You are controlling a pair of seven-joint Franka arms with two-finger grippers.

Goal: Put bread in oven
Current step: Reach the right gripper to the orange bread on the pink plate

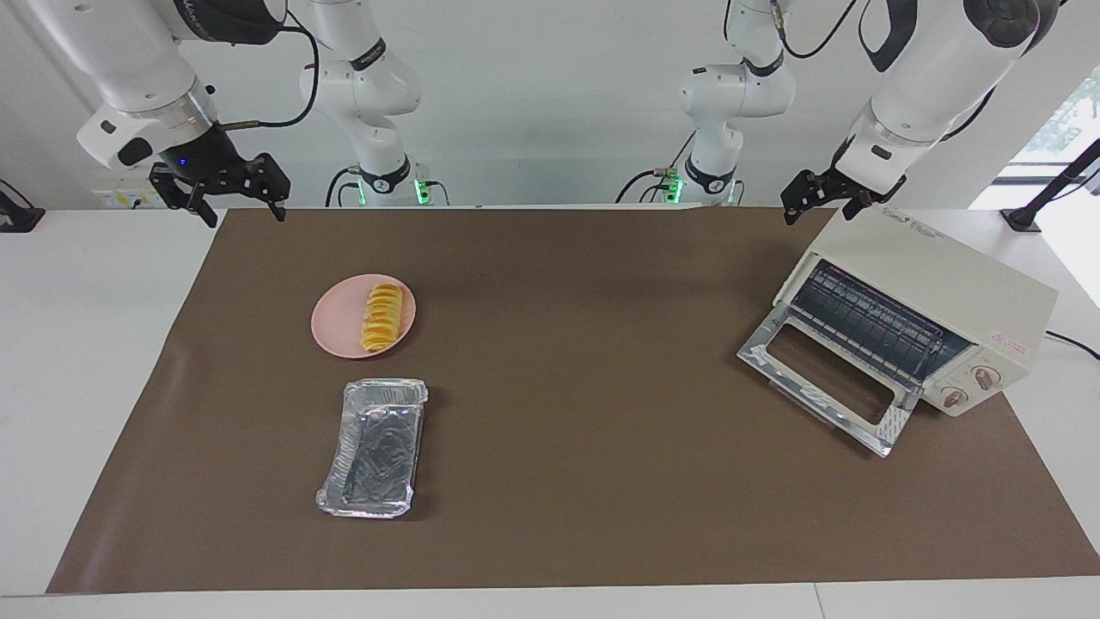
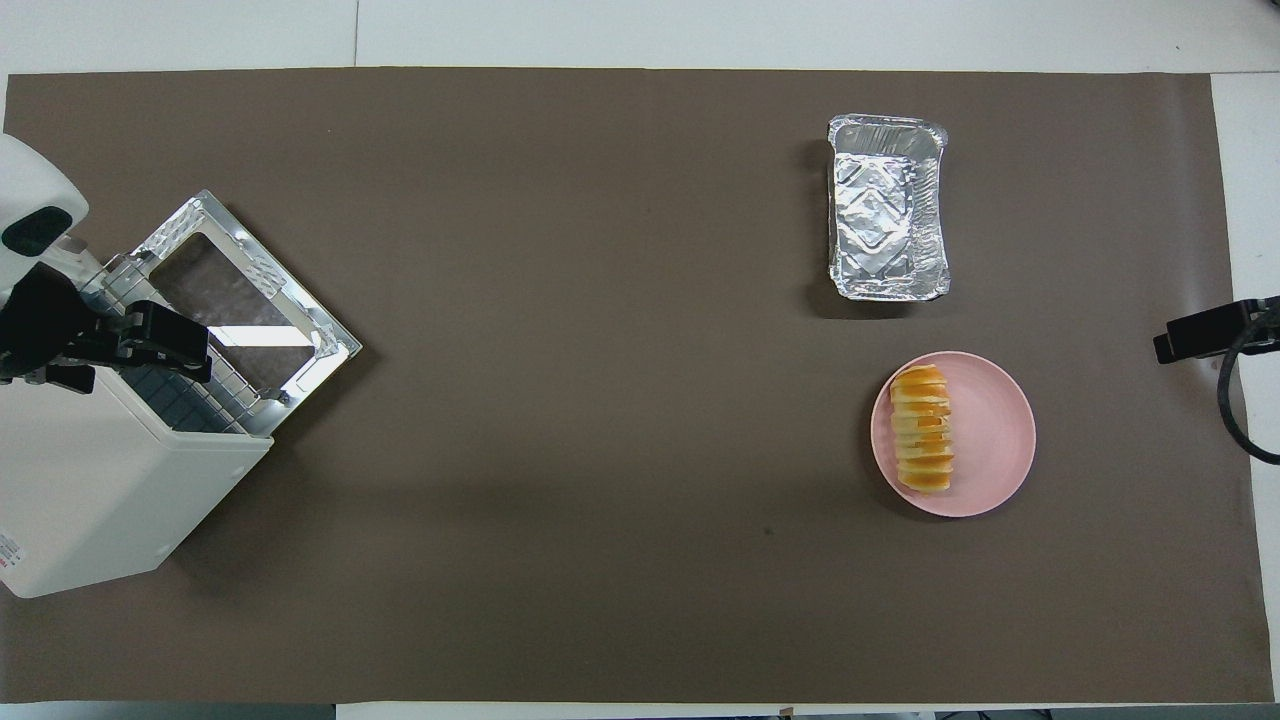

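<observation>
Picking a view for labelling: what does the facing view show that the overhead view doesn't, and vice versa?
Facing only: both arms' bases, and the oven's wire rack and two knobs. Overhead only: the plain top of the cream-white boxy toaster oven, door down. Both: the ridged golden bread on the round pink plate, the silver foil tray farther out, left gripper open over the oven, right gripper open, waiting.

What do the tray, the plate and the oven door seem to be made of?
Tray: thin aluminium foil, shiny, with crinkled walls. Plate: probably matte pink plastic; ceramic is possible. Oven door: clear glass pane, since the brown mat shows through, in a bright metal frame.
</observation>
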